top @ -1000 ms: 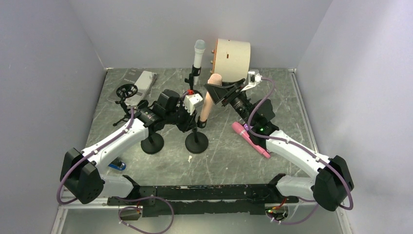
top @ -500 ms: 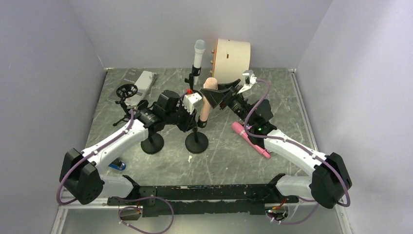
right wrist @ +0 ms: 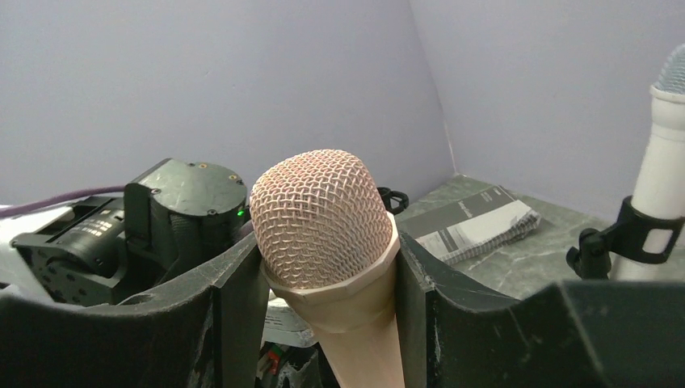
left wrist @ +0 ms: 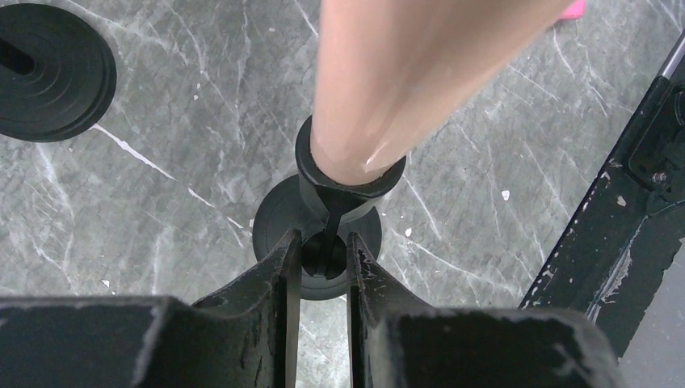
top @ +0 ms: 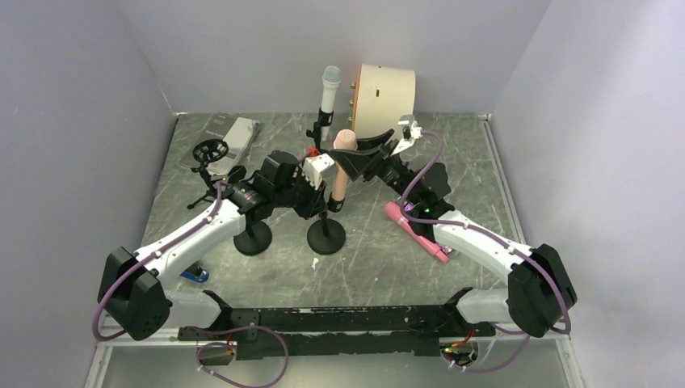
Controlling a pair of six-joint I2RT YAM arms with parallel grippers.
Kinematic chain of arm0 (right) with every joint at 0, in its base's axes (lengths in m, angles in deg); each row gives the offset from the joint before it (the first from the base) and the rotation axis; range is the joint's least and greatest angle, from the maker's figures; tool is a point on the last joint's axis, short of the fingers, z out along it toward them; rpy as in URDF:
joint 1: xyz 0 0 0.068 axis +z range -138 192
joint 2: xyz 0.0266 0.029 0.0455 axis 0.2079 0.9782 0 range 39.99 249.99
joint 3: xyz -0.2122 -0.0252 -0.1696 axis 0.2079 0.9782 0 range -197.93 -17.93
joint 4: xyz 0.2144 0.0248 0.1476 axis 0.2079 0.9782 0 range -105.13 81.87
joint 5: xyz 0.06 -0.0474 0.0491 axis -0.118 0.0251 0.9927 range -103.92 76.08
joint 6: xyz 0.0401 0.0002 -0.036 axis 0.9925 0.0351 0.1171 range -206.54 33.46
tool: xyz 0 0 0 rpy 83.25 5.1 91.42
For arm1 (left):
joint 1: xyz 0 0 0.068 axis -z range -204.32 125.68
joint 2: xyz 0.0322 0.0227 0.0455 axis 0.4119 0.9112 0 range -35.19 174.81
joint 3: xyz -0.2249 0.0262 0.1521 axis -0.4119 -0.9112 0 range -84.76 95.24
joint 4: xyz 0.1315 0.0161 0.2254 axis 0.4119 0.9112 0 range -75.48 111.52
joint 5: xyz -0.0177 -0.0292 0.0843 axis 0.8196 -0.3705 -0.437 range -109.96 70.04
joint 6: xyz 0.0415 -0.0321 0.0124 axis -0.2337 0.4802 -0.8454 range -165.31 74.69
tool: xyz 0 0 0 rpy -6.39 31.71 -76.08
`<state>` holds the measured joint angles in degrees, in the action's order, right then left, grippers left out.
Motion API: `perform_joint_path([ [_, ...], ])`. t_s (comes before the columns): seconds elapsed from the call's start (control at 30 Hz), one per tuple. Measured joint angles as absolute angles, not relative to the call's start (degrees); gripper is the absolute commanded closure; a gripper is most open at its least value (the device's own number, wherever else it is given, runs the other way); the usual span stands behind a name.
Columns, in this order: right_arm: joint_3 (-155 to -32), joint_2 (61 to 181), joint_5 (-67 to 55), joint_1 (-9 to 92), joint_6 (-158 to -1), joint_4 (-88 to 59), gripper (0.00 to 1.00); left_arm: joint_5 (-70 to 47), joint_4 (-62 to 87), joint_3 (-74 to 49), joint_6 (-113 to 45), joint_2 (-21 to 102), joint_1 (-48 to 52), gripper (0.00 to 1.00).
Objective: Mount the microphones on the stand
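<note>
Right wrist view: the right gripper (right wrist: 327, 275) grasps the peach mic (right wrist: 321, 206) just below its mesh head. The mic's foot sits in the clip (left wrist: 349, 174) of a stand (top: 326, 236), and the left gripper (left wrist: 323, 255) is clenched on the clip's stem. The white mic (top: 328, 99) stands clipped behind, and the pink mic (top: 413, 231) lies on the worktop (top: 380, 267).

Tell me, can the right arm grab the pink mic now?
Probably not yet. Its pincer is shut on the peach mic, so it has no free grip. The pink mic lies uncovered close by, though.
</note>
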<state>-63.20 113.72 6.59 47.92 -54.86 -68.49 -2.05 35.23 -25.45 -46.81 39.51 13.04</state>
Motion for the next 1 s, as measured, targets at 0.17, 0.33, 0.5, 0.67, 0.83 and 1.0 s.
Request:
perform_joint_path([
  [0.17, -62.26, 112.56, -0.71, 48.93, -54.16, -66.22, 1.00, -2.42, 34.92, -25.56, -46.15, 39.51, 13.17, 0.98],
  [0.33, -59.49, 109.44, -13.74, 51.18, -50.88, -63.60, 1.00, -2.48, 34.70, -26.06, -46.04, 39.13, 13.17, 0.98],
  [0.5, -59.51, 108.61, -25.76, 51.59, -43.25, -57.70, 1.00, -2.48, 34.46, -26.41, -45.91, 38.87, 13.17, 0.97],
  [0.67, -60.43, 108.61, -34.06, 51.59, -36.44, -51.77, 1.00, -2.72, 34.40, -26.43, -45.10, 38.83, 13.17, 0.97],
  [0.83, -59.75, 108.65, -35.88, 51.92, -36.00, -52.52, 1.00, -3.03, 34.31, -26.46, -44.38, 38.83, 13.17, 0.98],
  [1.0, -55.47, 109.79, -29.28, 52.36, -42.25, -64.14, 1.00, -3.18, 34.31, -26.46, -44.16, 38.83, 13.17, 0.98],
])
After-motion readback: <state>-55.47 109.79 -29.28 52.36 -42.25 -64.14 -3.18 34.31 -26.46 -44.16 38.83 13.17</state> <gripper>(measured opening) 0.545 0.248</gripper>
